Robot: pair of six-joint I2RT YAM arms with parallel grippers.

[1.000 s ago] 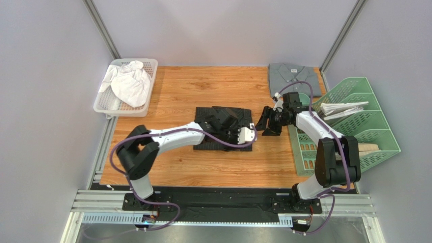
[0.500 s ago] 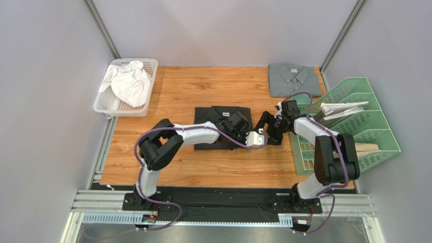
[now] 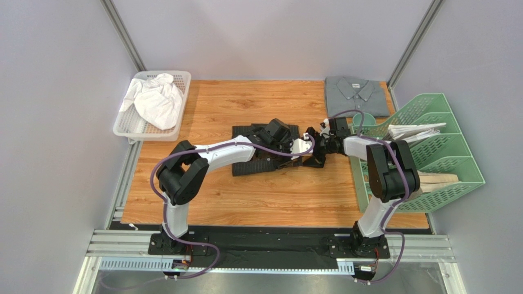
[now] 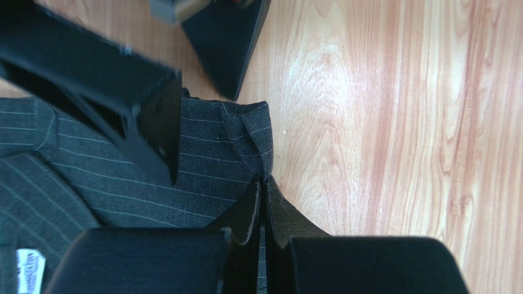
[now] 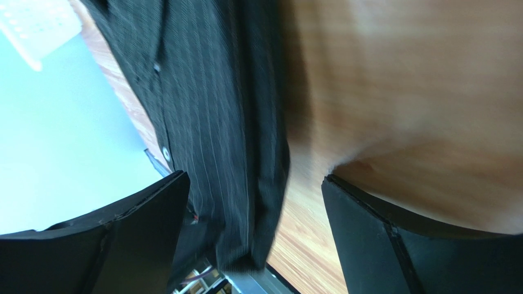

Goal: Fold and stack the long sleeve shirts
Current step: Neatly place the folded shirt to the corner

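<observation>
While the left tool [image 3: 299, 149] is clenched on the 3 o'clock edge of the black pinstriped shirt [image 3: 247, 131], the right tool [image 3: 315, 150] is held released just beside it. Its jaws are spread wide, and that edge is seen between them in the right wrist view. The folded shirt is laid at the centre of the bench [image 3: 245, 202]. The grey shirt [image 3: 356, 95] is laid folded at 1 o'clock, well apart. A white basket [image 3: 147, 136] is set at 10 o'clock and a green rack [image 3: 442, 159] at 3 o'clock.
</observation>
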